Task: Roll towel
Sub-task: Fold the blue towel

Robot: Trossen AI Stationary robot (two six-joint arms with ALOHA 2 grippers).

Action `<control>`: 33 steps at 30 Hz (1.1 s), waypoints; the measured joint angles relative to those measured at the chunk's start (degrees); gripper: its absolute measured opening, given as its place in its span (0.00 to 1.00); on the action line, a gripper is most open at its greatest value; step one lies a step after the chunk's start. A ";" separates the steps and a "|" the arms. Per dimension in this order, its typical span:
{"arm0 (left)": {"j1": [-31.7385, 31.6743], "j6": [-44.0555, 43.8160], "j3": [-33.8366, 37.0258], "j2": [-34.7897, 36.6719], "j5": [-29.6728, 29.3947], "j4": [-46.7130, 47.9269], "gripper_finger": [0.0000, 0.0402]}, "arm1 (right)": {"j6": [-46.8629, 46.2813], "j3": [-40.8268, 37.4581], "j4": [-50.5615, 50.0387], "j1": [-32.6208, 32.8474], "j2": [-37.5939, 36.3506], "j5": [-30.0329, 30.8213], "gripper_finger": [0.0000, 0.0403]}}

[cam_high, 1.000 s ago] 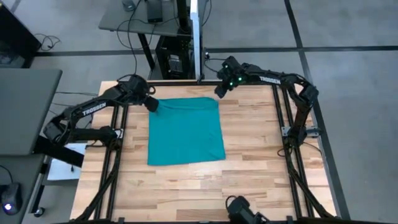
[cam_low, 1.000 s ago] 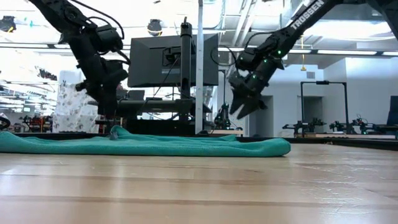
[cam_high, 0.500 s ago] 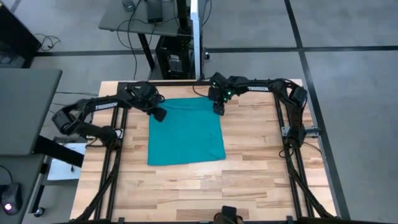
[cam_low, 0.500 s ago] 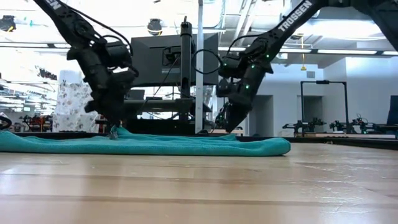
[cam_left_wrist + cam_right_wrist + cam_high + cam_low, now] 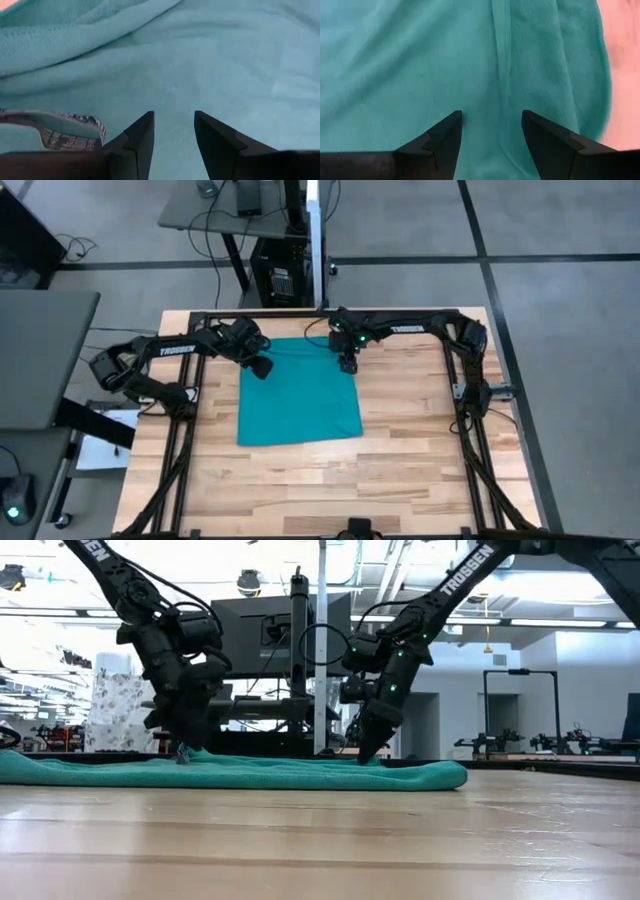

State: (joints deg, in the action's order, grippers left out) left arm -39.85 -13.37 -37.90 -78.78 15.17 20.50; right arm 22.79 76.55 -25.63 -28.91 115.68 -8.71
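Observation:
The teal towel [image 5: 300, 392] lies spread flat on the wooden table [image 5: 420, 430]; in the low view it is a low strip [image 5: 250, 775]. My left gripper [image 5: 260, 367] stands open over the towel's far left corner, fingers pointing steeply down [image 5: 184, 748]. Its wrist view [image 5: 173, 127] shows cloth between the fingertips and a printed label [image 5: 55, 134] beside them. My right gripper [image 5: 347, 364] stands open over the far right corner [image 5: 364, 754], with a hem running between its fingertips [image 5: 491, 127]. My left gripper has its open fingertips [image 5: 183, 751] down at the towel's top surface near the far left corner; whether they touch the cloth, I cannot tell. My right gripper has its open fingertips [image 5: 362, 757] at the cloth near the far right corner, slanting down; I cannot tell if they touch.
Bare wood lies to the towel's right [image 5: 420, 400] and toward the near edge [image 5: 300, 480]. A dark frame [image 5: 455, 380] runs along the table's sides. Beyond the far edge stand a post [image 5: 321, 640] and a monitor [image 5: 250, 635].
Both grippers have come down onto the towel's far corners. The left one has moved toward the near and right edges and tipped steeper. The right one has come from beyond the far right corner toward the near edge, rolling as it sank. The towel has stayed flat.

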 joint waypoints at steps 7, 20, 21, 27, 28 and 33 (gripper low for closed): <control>3.55 -4.47 -0.03 0.02 -0.13 -6.20 0.30 | -3.00 1.82 0.85 -0.71 -0.37 0.36 0.49; 10.09 -7.63 -0.06 -5.49 -0.44 -9.14 0.30 | -1.71 3.10 1.04 -0.72 2.89 3.57 0.49; 10.26 -7.80 -0.06 -5.61 -0.45 -9.36 0.30 | -1.71 3.10 1.88 -0.86 2.89 4.11 0.49; 10.90 -7.93 -0.06 -5.64 -0.47 -9.47 0.30 | -2.54 3.52 2.06 -2.62 2.84 5.59 0.46; 10.97 -8.00 -0.06 -5.64 -0.47 -9.47 0.30 | -3.10 4.00 1.95 -3.00 2.84 6.09 0.46; 11.19 -8.04 -0.06 -5.64 -0.47 -9.49 0.30 | -4.72 7.65 2.87 -6.03 2.77 11.06 0.45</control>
State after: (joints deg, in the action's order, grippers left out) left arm -28.67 -21.41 -37.95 -84.42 14.70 11.00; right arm 18.07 84.21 -22.76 -34.94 118.45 2.35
